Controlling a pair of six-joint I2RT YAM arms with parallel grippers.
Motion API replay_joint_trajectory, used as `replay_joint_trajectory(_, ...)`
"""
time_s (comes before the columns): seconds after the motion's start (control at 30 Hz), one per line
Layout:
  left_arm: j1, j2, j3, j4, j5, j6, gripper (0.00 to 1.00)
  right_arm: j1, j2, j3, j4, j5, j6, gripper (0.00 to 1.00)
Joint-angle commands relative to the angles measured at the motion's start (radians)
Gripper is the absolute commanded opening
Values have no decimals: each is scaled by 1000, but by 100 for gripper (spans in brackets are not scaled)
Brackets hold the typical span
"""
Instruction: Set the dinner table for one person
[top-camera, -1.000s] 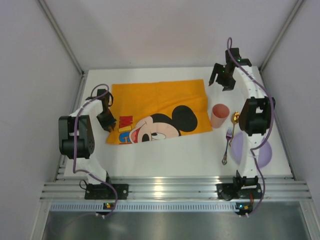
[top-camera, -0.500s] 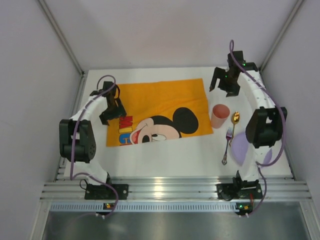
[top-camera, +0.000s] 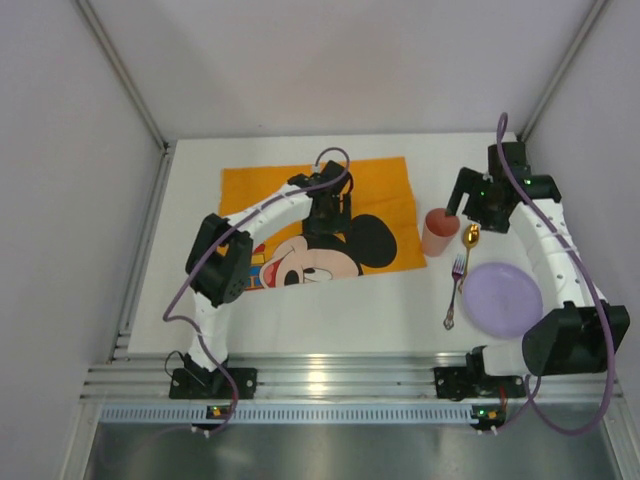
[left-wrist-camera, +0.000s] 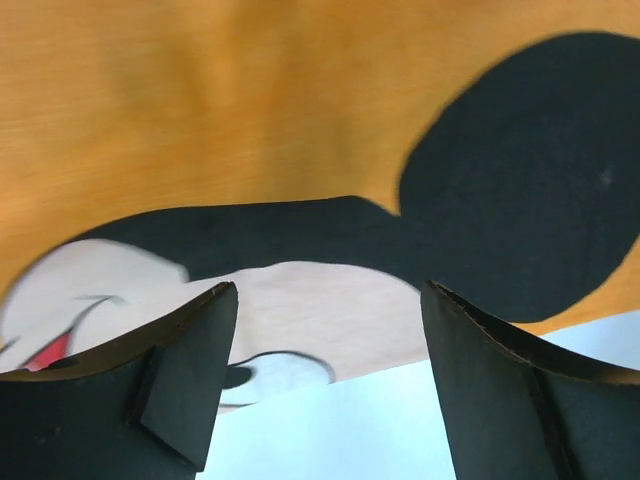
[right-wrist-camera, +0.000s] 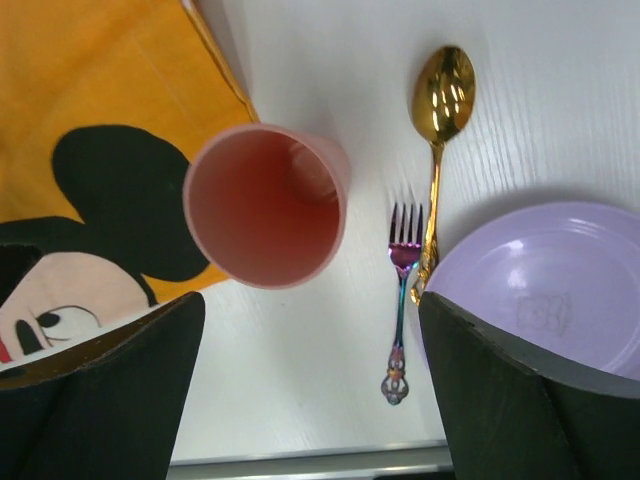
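Both arms have just let go of the placemat (top-camera: 385, 185) and left its edges. A second ago the left arm sat at the cloth's left edge and the right arm at its far right corner. Now the left end effector (top-camera: 330, 208) hangs over the middle of the print, and the right end effector (top-camera: 468, 195) has swung in above the cup (top-camera: 438, 232).

In the left wrist view the left end effector (left-wrist-camera: 325, 330) is spread, with only the printed cloth and the white surface showing between its fingers. The right end effector (right-wrist-camera: 310, 345) is spread too and holds nothing. The cup (right-wrist-camera: 265, 205) stands upright below it, just off the placemat's right edge.

The cloth lies flat on the white surface (top-camera: 330, 310), much where it lay before, so I judge the placemat step finished and the place setting next.

The plate (top-camera: 505, 298) was half hidden by the right arm a second ago and now shows whole at the near right. The fork (top-camera: 455, 290) lies just beside its left rim. The spoon (top-camera: 469, 240) lies beyond the fork, with its handle running to the plate's rim. None of these three has moved, and the plate, cup and cutlery are all off the cloth. I expect the right arm to start with the cup.
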Motion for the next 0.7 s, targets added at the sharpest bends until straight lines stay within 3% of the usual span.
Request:
replay_joint_trajectory(0.0,-65,83,101,13,53,-47,79,-20,-32,-88,5,57,3,88)
replay_joint_trajectory(0.23,-166,241,280,-9,59,-73,79,-45,25,-117,64,94,-39,84)
replay_joint_trajectory(0.47,-191,316,272,-25,53,-69,77,-45,91,-48,87,74,-45,81)
replay_joint_trajectory(0.67,-266,275,192,-36,85,-44,77,-43,101,-86,102,111,-62,77)
